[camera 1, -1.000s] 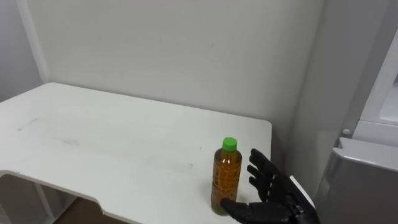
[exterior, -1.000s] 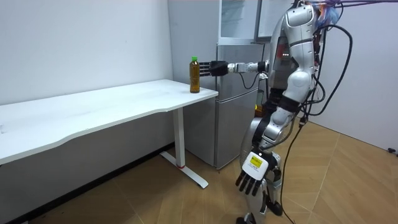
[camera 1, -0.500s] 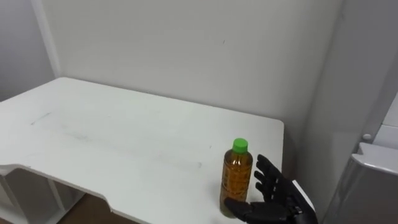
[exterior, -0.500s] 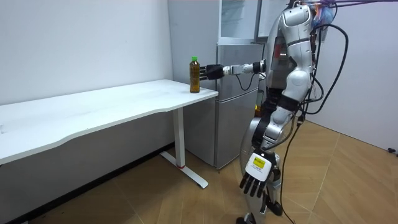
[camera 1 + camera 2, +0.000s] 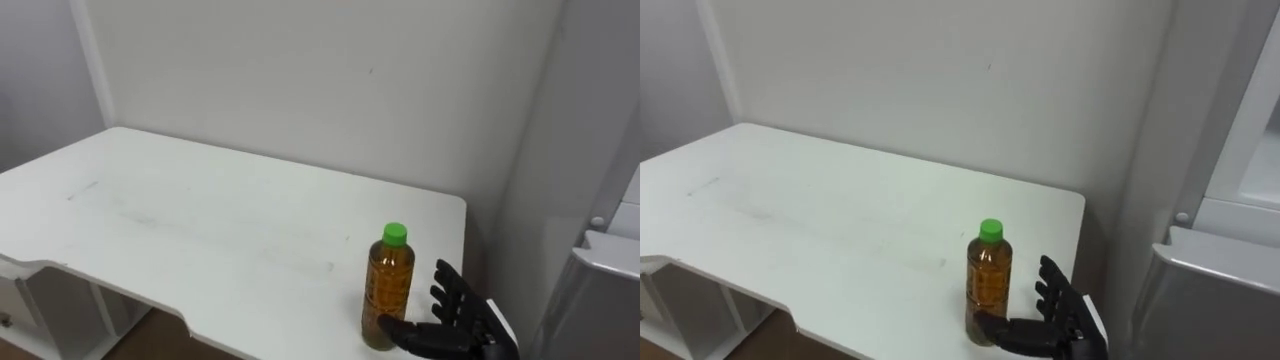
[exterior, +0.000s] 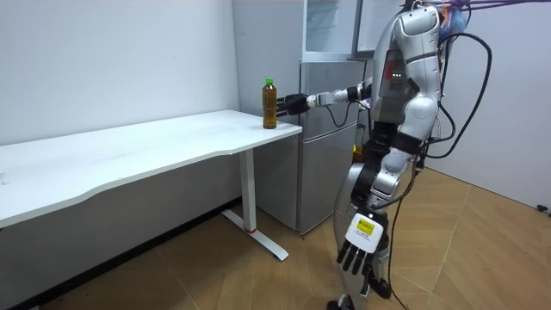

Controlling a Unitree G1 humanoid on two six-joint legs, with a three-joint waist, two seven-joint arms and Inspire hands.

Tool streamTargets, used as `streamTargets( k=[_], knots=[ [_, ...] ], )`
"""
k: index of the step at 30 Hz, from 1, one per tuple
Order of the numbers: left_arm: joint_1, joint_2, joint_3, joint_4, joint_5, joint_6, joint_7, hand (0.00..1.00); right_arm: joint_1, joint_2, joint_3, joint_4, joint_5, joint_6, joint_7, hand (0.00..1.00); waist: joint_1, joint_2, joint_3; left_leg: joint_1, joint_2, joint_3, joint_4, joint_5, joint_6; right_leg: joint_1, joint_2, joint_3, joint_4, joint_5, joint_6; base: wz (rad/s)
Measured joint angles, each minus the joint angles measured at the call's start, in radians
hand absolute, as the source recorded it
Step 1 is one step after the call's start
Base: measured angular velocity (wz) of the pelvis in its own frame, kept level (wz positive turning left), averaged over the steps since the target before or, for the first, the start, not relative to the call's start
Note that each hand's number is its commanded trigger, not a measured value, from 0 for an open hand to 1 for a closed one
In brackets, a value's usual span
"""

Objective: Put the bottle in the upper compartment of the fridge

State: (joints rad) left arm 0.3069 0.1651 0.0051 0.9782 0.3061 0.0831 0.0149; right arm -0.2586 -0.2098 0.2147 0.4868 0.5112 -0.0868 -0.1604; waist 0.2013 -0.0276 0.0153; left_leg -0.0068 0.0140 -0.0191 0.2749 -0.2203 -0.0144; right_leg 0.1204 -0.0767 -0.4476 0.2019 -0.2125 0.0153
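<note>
A bottle (image 5: 388,288) of amber drink with a green cap stands upright near the right end of the white table (image 5: 200,230). My right hand (image 5: 455,325) is open just to its right, fingers spread, with the thumb reaching across in front of the bottle's base. The right eye view shows the same bottle (image 5: 988,283) and right hand (image 5: 1055,320). In the room view I stand by the table's end with my right arm stretched out to the bottle (image 6: 269,105). My left hand (image 6: 357,256) hangs open beside my leg.
The grey fridge (image 6: 331,129) stands right beside the table's end, its upper compartment (image 6: 331,26) open above. Its lower door (image 5: 1230,290) fills the right edge of the eye views. A white wall runs behind the table.
My right hand has moved lower beside the bottle, the thumb now at its base. The eye views have shifted a little, and my left hand has swung slightly at my side.
</note>
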Motion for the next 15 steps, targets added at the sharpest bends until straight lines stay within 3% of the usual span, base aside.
streamTargets(
  k=[15],
  knots=[
    [0.025, -0.003, 0.0, -0.016, 0.0, 0.0, -0.009, 0.0, 0.0, -0.003, 0.0, 0.058, -0.002, 0.0, -0.011, 0.0, 0.003, 0.0, -0.0007, 0.012, -0.011, -0.015, -0.003, 0.005, 0.005, 0.022, -0.01, -0.02, 0.003, -0.003, 0.006, 0.03]
  ],
)
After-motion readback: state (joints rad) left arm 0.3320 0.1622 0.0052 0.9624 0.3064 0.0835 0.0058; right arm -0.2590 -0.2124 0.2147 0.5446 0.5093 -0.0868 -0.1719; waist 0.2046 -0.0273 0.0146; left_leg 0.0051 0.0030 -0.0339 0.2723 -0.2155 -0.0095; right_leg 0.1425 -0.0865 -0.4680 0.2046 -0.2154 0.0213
